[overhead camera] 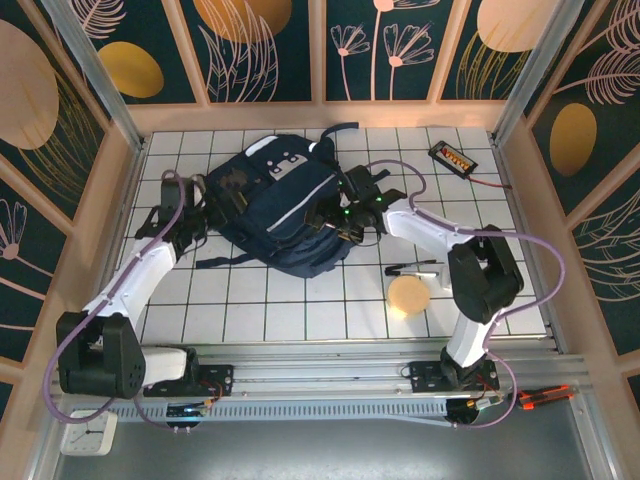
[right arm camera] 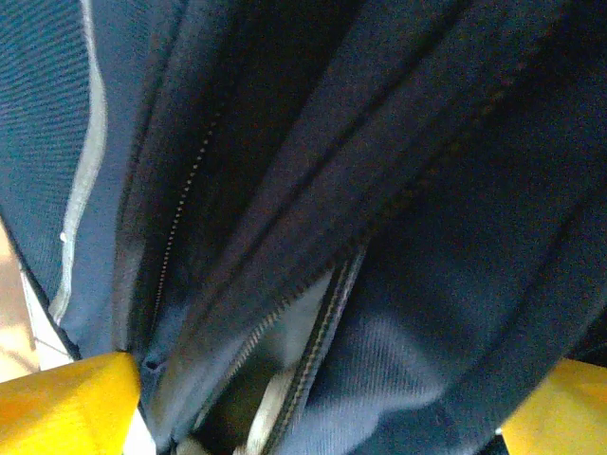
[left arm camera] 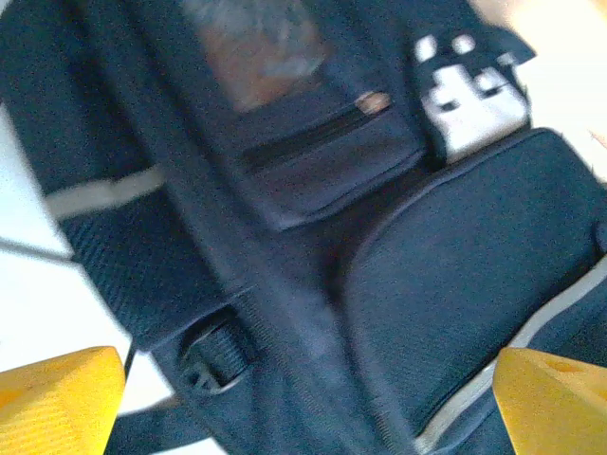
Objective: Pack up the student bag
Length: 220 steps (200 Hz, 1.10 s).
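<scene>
Opening the student bag [overhead camera: 290, 215]: left gripper [left arm camera: 305, 398] and right gripper [right arm camera: 313, 403] jaws apart; next, pinching the zip [right arm camera: 303, 332] edge seems needed.

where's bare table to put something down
Bare tiles lie between the student bag and the near rail, bordered by the left arm and the round beige disc. Crowded: either side of the bag at the left hand and right hand, and around the pen.

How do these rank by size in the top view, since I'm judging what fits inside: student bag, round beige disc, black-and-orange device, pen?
1. student bag, by far the largest
2. round beige disc
3. black-and-orange device
4. pen: longer than the disc or the device but much thinner, so its place is unsure
</scene>
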Motion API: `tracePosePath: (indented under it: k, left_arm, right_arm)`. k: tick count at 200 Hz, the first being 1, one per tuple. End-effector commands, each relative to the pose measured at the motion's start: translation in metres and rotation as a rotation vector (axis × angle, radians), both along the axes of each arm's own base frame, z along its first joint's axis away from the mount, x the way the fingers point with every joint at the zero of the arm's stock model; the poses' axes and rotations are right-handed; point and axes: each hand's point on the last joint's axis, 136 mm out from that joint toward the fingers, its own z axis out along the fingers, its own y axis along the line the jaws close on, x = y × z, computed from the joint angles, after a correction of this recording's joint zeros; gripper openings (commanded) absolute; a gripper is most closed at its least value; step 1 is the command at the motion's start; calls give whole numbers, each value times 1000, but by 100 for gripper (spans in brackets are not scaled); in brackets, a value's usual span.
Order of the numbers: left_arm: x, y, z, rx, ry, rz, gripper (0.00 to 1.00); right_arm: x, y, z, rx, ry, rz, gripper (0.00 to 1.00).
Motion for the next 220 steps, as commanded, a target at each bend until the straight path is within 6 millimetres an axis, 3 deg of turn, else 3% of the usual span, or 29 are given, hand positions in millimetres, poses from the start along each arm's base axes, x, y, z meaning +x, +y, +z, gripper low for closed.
tracePosePath:
  k: [1,29,41,45,82,97,112,177,192,205,209,220]
  left_arm:
    - [-2,-15,5,-144,-26,-26,99]
    - [1,-13,-4,-157,-13,-15,99]
    - [5,-10,-7,-169,-15,-4,99]
    - [6,-10,-7,-176,-18,-2,99]
    - [27,-14,-16,-272,-11,20,93]
    - [35,-17,-23,-301,2,24,86]
    - [42,-19,-32,-329,20,28,73]
    - [62,-19,-63,-341,77,59,64]
    - [66,-20,-69,-353,83,65,55]
    - [69,-21,-68,-367,78,67,44]
    - [69,-22,-79,-370,104,71,40]
    - [71,-22,-80,-385,107,74,29]
  right_arm:
    - [26,-9,1,-50,-36,-73,86]
    - [45,-25,-1,-50,-42,-117,70]
    - [44,-22,-3,-43,-33,-102,64]
    - [52,-33,-2,-39,-31,-125,63]
    - [58,-44,-6,-38,-9,-139,59]
    - [59,-46,-6,-43,-10,-141,59]
    - [59,-50,-7,-52,-10,-143,56]
    - [66,-63,-10,-50,5,-154,52]
    - [67,-63,-10,-45,9,-151,46]
    - [68,-63,-12,-39,17,-144,46]
    - [67,-63,-12,-37,19,-139,47]
    - [66,-61,-10,-30,22,-127,50]
